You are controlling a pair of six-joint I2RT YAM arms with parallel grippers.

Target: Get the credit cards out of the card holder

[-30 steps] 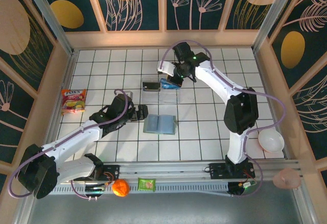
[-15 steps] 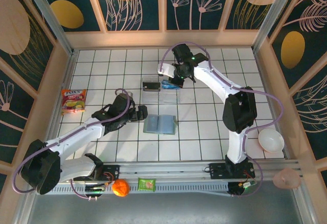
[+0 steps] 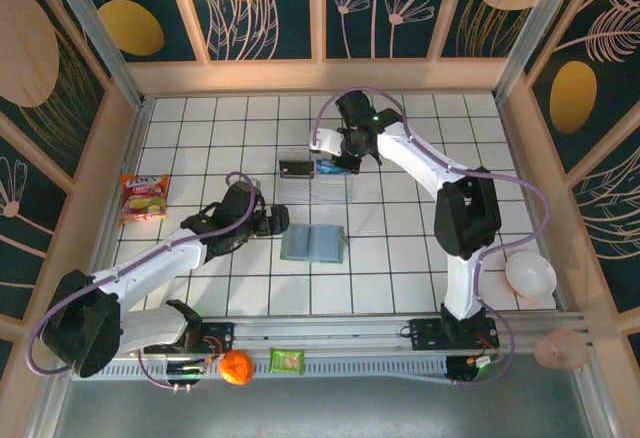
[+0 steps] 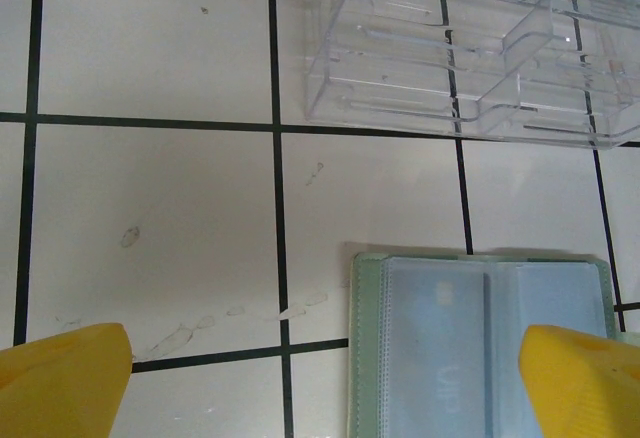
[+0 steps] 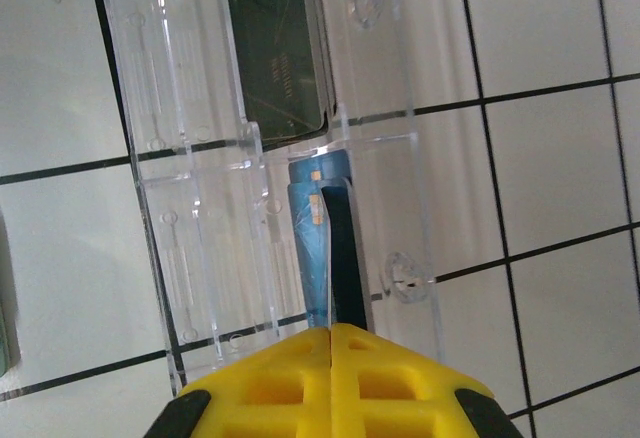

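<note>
White tiles ruled with black grid lines cover the table [image 3: 200, 128], which is walled by dark floral panels. Directly ahead of the right gripper [image 5: 330, 330], whose yellow fingers are pressed together, a bright blue plastic credit card [image 5: 305, 248] stands out edge-on from the pinch. It reaches into the near compartment of a clear plastic rectangular tray [image 5: 180, 158], and beyond it, in the farther compartment, lies a dark plastic card [image 5: 275, 48]. The left gripper [image 4: 320, 388] hangs with its jaws spread wide and nothing between them. Just ahead of it, offset toward one fingertip, the flat grey-green folding card holder [image 4: 480, 348] lies open on the tiles, bluish-grey pockets up. Whether any card is left in them I cannot tell. By their looks the cards are light, stiff and slick, so a pinch on a short edge across the flat faces seems best, and the soft holder will likely slide unless pinned at its outer rim
</note>
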